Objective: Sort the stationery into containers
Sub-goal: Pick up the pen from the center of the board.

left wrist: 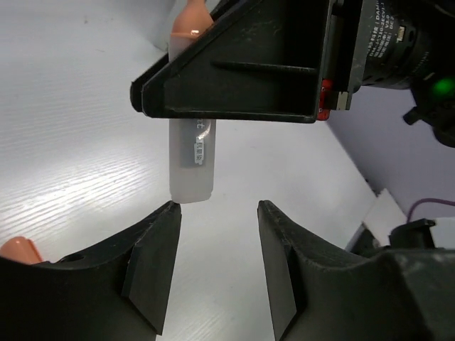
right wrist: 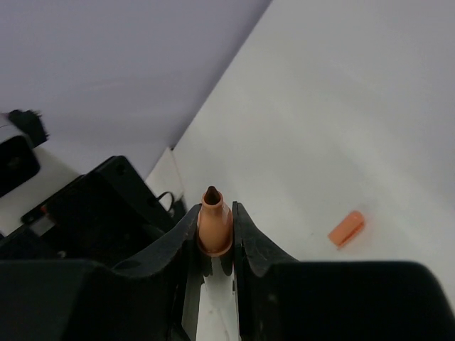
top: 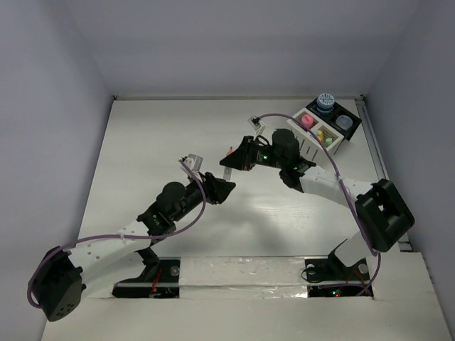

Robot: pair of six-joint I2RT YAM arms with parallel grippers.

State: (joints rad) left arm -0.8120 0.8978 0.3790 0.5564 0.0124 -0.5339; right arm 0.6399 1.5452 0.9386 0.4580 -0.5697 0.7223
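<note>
On the white table [top: 142, 156] lies an orange piece [right wrist: 347, 228].

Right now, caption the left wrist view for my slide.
Left gripper open at the blunt end of a white orange-tipped marker clamped by the right gripper.

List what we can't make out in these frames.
- Print on the marker: left wrist, blurred.
- Marker's lower body: right wrist, hidden inside the right gripper.
- Organizer contents: top view, too small, partly behind the right arm.
- Orange piece: left wrist, cut off by the frame edge and the left gripper.
</note>
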